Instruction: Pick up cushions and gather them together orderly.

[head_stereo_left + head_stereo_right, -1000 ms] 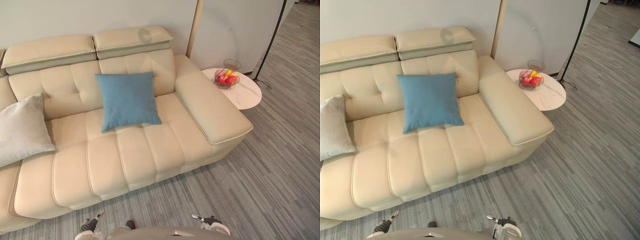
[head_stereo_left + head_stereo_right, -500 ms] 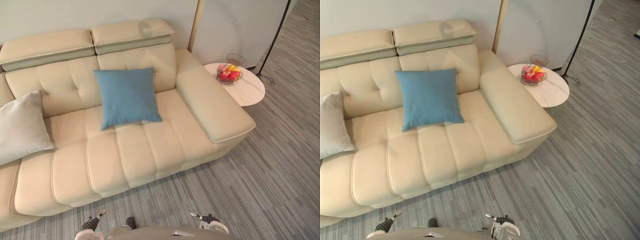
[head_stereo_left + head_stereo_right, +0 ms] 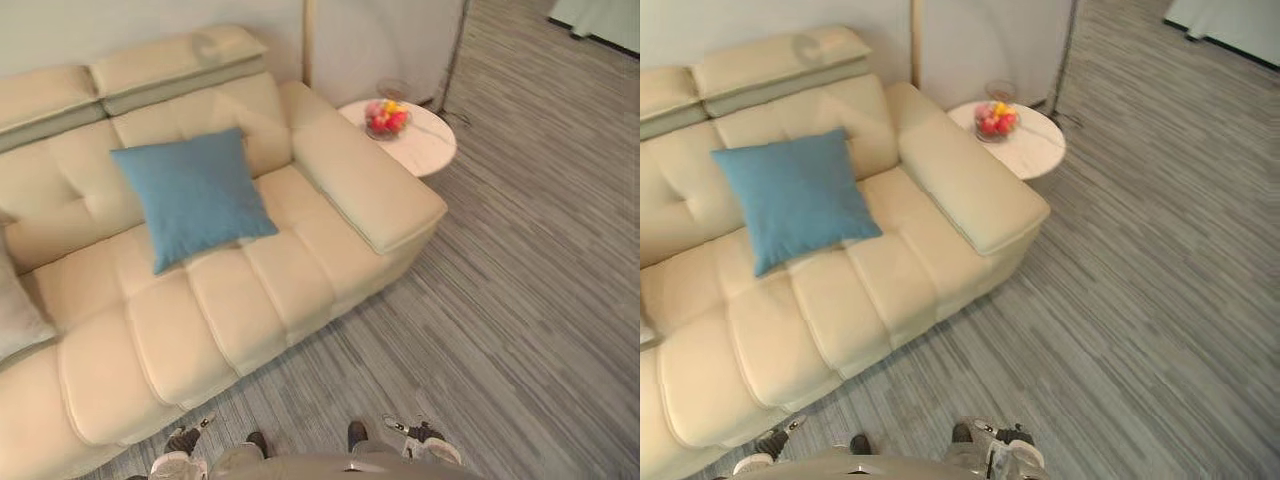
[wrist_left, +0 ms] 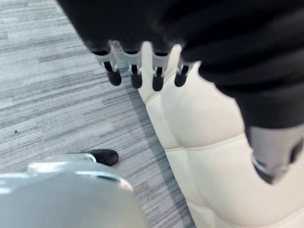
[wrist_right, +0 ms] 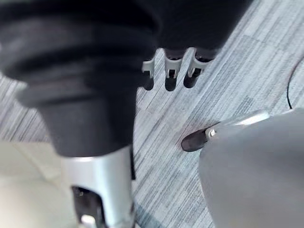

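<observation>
**Entry: sofa cushions, gathering not yet begun (judged)**

1. Left robot hand point(image 4: 136, 76): released, fingers hanging straight, empty. The front edge of the sofa point(image 3: 260, 290) is just beside it.
2. Right robot hand point(image 5: 171, 78): released likewise, empty, above the carpeted floor point(image 3: 500, 300).
3. Blue cushion point(image 3: 190, 195): propped against the sofa back, well apart from both robot hands, ahead of them and nearer the left one.
4. Grey cushion point(image 3: 12, 305): out past the left robot hand at the seat's far end, well apart from the blue one (only its edge shows).
5. Small round worktop point(image 3: 425, 150) with fruit bowl point(image 3: 388, 115): beyond the armrest, ahead of the right robot hand.

**Hazards, as judged**

- Reach: both cushions lie well away. A stretch from here would likely fall short, so that fingertips shove the blue cushion flat against the back instead of closing on it.
- Grip: the cushion looks soft. If pinched by one corner it would probably droop and slip free, perhaps onto the floor.
- Transit: carried wide on the right robot hand's side, a cushion could brush the fruit bowl.
- Placement: a cushion set down too upright, or nudged on release, may topple forward off the seat.
- Order: if one is dropped against the other without squaring, the pair could end askew or overlapping.
</observation>
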